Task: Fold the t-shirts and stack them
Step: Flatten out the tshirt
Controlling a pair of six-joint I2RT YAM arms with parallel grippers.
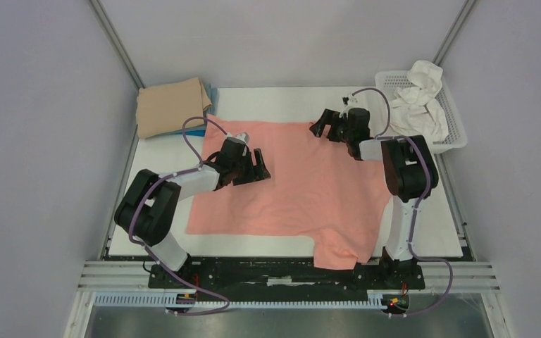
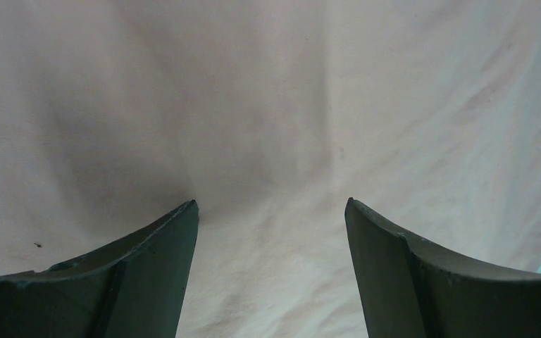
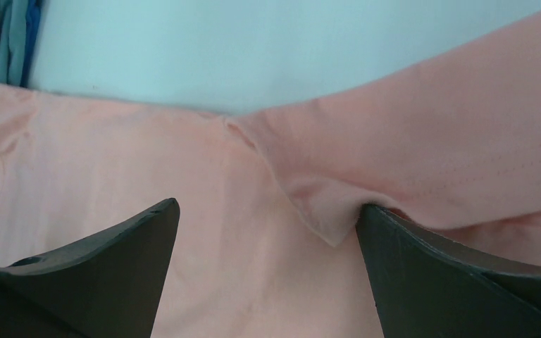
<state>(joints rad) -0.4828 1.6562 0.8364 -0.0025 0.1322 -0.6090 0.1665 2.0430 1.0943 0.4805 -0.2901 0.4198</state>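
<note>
A salmon-pink t-shirt (image 1: pixel 303 183) lies spread on the white table (image 1: pixel 282 98), one part hanging over the near edge. The left gripper (image 1: pixel 257 167) is above its left side and the right gripper (image 1: pixel 322 125) is at its far edge. A folded tan t-shirt (image 1: pixel 169 105) tops a blue t-shirt (image 1: pixel 197 132) at the far-left corner. A white mesh basket (image 1: pixel 391 79) at far right holds white cloth (image 1: pixel 419 102).

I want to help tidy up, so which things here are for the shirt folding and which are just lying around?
For the job:
salmon-pink t-shirt, spread on the table
tan t-shirt, folded at the far left
blue t-shirt, peeking out under it

Just lying about:
white mesh basket at the far right
white cloths heaped in it
</note>
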